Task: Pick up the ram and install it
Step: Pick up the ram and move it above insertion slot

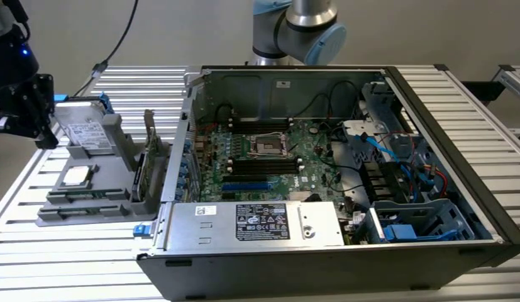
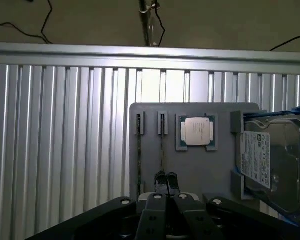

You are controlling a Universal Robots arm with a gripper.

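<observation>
I am reading the ram (image 2: pixel 162 145) as the thin stick standing on edge in the tray (image 2: pixel 210 170) slot nearest the CPU (image 2: pixel 197 132). A second edge-on board (image 2: pixel 139 155) is sitting in the neighbouring slot. The tray is lying at the left of the exterior frame, outside the case (image 1: pixel 327 270). The gripper (image 2: pixel 166 179) is hovering over the ram's end, fingers clenched together and grasping nothing.

Caution: I am judging that descending with the fingers closed risks striking the stick's edge. A slight sideways offset risks taking the wrong board.
</observation>
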